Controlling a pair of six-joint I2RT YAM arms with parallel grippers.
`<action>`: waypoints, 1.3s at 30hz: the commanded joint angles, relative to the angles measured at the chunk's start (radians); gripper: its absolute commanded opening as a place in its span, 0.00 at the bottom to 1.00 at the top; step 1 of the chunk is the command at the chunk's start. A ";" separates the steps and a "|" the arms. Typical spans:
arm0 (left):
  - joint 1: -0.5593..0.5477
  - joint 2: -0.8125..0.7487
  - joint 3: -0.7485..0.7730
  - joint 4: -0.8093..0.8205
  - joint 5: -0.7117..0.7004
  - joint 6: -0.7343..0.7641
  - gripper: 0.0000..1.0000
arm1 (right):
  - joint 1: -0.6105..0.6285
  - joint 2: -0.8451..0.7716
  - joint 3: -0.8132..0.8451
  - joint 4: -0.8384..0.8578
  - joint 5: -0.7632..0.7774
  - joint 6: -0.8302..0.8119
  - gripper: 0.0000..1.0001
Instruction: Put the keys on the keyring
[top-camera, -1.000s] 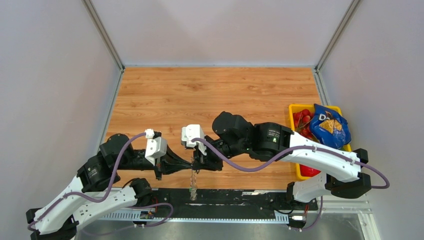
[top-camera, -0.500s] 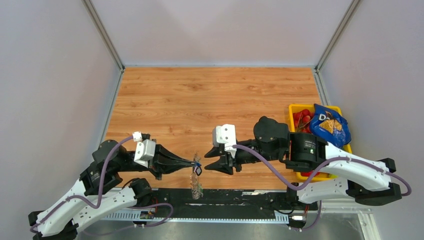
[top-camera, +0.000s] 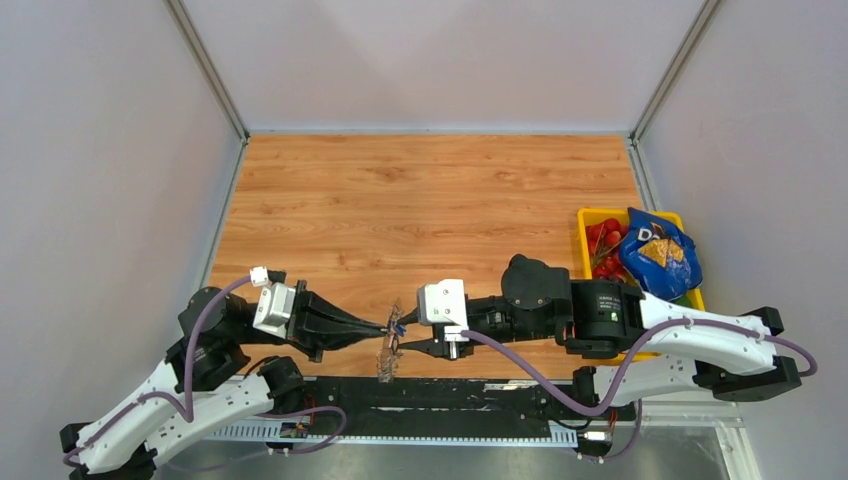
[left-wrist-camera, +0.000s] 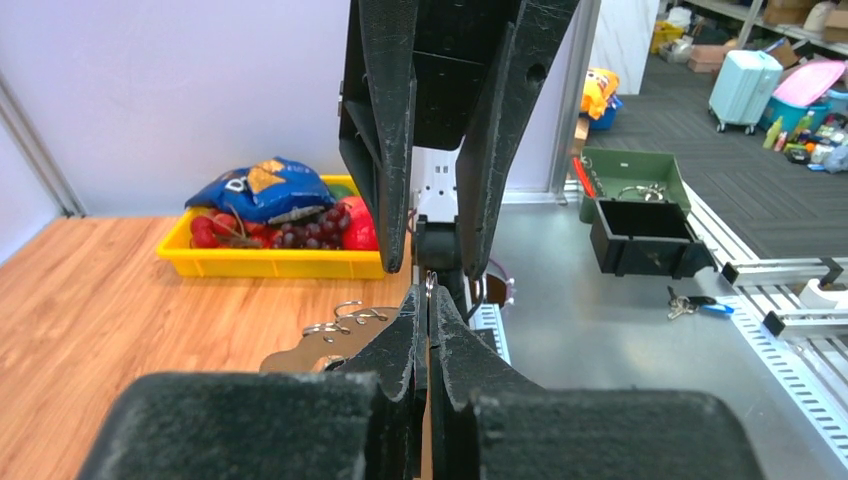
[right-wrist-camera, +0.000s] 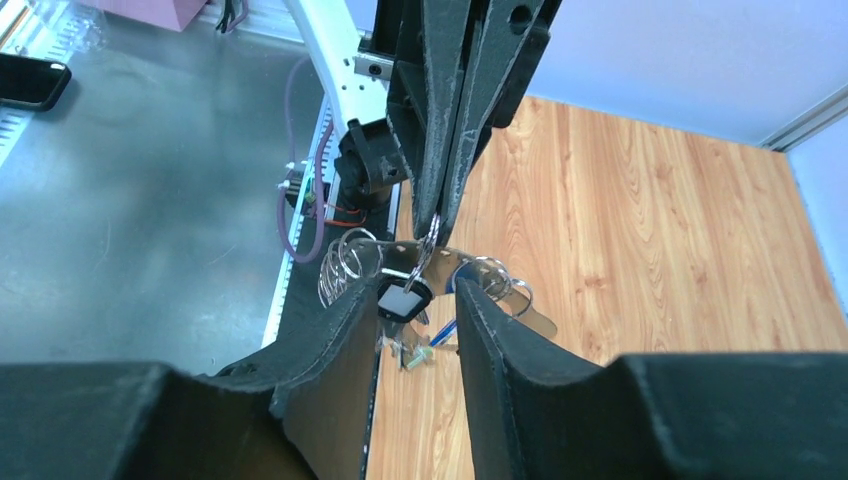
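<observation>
**Seemingly partway: ring pinched, keys bunched at it**

The left hand (top-camera: 383, 326) is clenched on the thin wire of the keyring (right-wrist-camera: 345, 265) and holds it up above the near edge of the bench (top-camera: 420, 200), just left of centre. The ring's small metal loops and a little green tag (right-wrist-camera: 420, 355) dangle beneath the pinch. The right hand (top-camera: 412, 335) is released. Its fingers (right-wrist-camera: 490, 330) are spread to either side of the bunch and grasp nothing.

A black-headed key (right-wrist-camera: 403, 300) hangs right at the ring, and a blue-tagged key (right-wrist-camera: 447, 328) hangs just below and to its right. Both look carried by the ring, though the pictures cannot show whether either is properly threaded. My reading is that at least one key is on. No loose key shows on the bench, so what remains is unclear.

The bench is bare light wood, with a black strip (top-camera: 480, 395) along its near edge. At the right edge a yellow tray (top-camera: 586, 215) holds red fruit (top-camera: 605, 240) and a blue snack bag (top-camera: 655, 250). Plain grey walls (top-camera: 430, 60) close in the left, far and right sides.
</observation>
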 joint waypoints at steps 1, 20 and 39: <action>-0.002 -0.030 -0.030 0.163 0.014 -0.051 0.00 | 0.015 -0.004 0.001 0.118 0.058 0.003 0.38; -0.001 -0.162 -0.218 0.513 -0.080 -0.175 0.00 | 0.066 -0.037 -0.109 0.360 0.102 0.077 0.31; -0.001 -0.183 -0.327 0.767 -0.171 -0.266 0.00 | 0.073 -0.017 -0.131 0.480 0.118 0.084 0.27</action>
